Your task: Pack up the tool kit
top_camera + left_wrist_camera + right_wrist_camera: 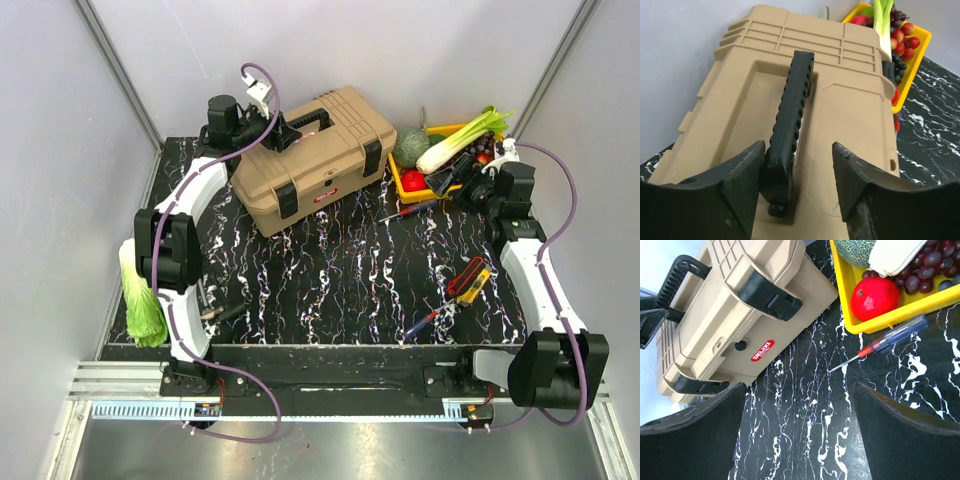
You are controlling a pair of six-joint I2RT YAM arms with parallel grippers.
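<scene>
The tan toolbox (315, 160) (720, 315) stands closed at the back left, both black front latches down. Its black handle (792, 110) (305, 125) stands raised on the lid (850, 100). My left gripper (799, 147) (285, 133) straddles the handle's near end; the left finger touches it and a gap remains on the right side. A blue-and-red screwdriver (890, 340) (410, 210) lies beside the yellow tray. Red-and-yellow pliers (468, 278) and another screwdriver (425, 322) lie front right. My right gripper (800, 390) (455, 180) hangs open over bare table.
A yellow tray (405, 185) (875, 322) of fruit and vegetables stands at the back right, with a leek (460, 140) across it. A lettuce (143, 305) lies at the left edge, a small dark tool (222, 313) near it. Grey walls enclose the table.
</scene>
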